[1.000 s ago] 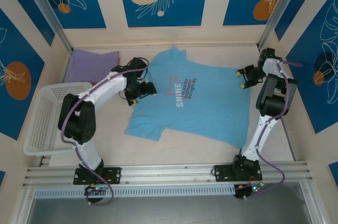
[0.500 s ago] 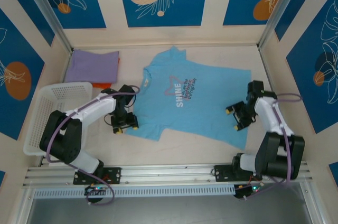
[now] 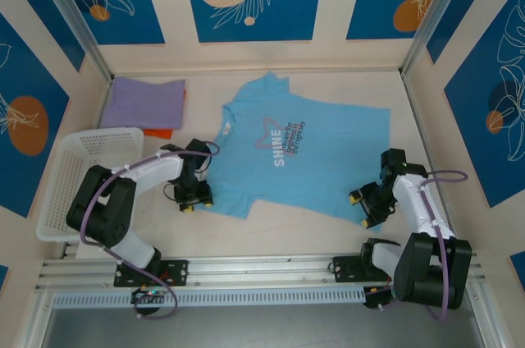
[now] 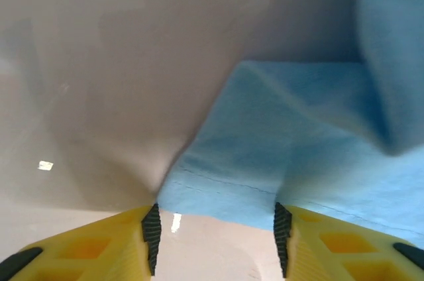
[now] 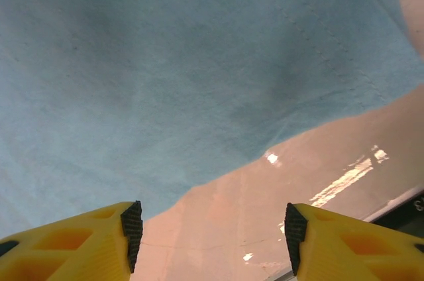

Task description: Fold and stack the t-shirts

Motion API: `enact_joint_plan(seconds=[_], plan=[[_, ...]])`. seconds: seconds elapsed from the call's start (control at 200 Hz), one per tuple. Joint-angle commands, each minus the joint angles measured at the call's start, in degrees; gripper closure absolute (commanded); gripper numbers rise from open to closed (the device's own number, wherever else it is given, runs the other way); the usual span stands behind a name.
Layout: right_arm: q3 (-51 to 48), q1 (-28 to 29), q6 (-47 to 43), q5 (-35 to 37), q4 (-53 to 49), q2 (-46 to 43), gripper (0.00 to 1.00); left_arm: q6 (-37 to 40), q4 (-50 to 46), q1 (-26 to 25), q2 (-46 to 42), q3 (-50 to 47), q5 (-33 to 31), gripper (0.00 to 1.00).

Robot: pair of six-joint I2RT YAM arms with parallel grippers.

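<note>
The sky-blue t-shirt point(image 3: 312, 159) lies spread flat mid-table, its lettering facing up. The lavender t-shirt point(image 3: 148, 100) sits folded at the back left. My left gripper point(image 3: 194, 199) is low at the blue shirt's near-left corner. In the left wrist view its jaws point(image 4: 216, 241) are open, with the blue hem point(image 4: 265, 181) just reaching the fingertips. My right gripper point(image 3: 361, 208) is at the near-right corner. It point(image 5: 212, 234) is open over bare table, and the blue hem point(image 5: 165, 95) lies just ahead of the fingers.
A white mesh basket point(image 3: 78, 176) stands at the left edge, close to my left arm. An orange cloth edge point(image 3: 162, 131) peeks out from under the lavender shirt. A metal rail point(image 3: 262, 266) runs along the near side and padded walls enclose the table.
Both arms have swept toward the near side along the blue shirt's edges, from the collar and far-right corner down to the near sleeve and hem corner. The left jaws have narrowed.
</note>
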Motion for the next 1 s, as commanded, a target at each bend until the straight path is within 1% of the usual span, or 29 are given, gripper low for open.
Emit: enact_joint_plan(seconds=[0.0, 0.08, 0.2, 0.315, 0.38, 0.46, 0.68, 0.775, 0.83, 0.995], plan=[[-0.2, -0.7, 2.4, 3.0, -5.4, -0.8, 0.43, -0.3, 0.9, 0.5, -0.8, -2.1, -2.1, 0.58], [-1.5, -2.6, 4.3, 2.9, -6.8, -1.3, 0.47, -0.7, 1.2, 0.6, -0.7, -2.6, -2.3, 0.7], [-3.8, -4.8, 6.5, 0.0, -5.3, -1.3, 0.48, -1.3, 2.6, 0.3, -0.8, -2.8, -1.8, 0.77], [-5.0, -5.8, 9.0, -0.8, -3.7, -1.3, 0.49, -1.2, 3.2, -0.4, -1.2, -2.2, -1.8, 0.9], [-5.8, -6.1, 10.1, -2.7, -1.9, -1.3, 0.51, -1.0, 2.9, -1.0, -1.8, -1.5, -2.1, 0.95], [-5.9, -6.2, 11.8, -2.3, -1.7, -0.3, 0.53, -1.1, 2.8, -1.6, -2.9, -1.2, -1.8, 0.96], [-3.5, -6.0, 12.6, 0.6, -1.7, 4.8, 0.56, -1.5, 2.7, -2.1, -5.2, -1.1, -0.6, 0.98], [-2.4, -5.6, 12.6, 1.5, -1.5, 7.0, 0.59, -1.4, 2.2, -2.2, -5.7, -1.0, -0.8, 0.98], [-2.0, -5.2, 12.8, 1.9, -1.7, 8.2, 0.59, -1.4, 1.8, -2.2, -6.2, -1.0, -1.0, 1.0], [-0.3, -3.2, 13.9, 3.7, -1.3, 10.5, 0.59, -1.1, -0.3, -2.4, -7.0, -0.1, -1.1, 1.0]])
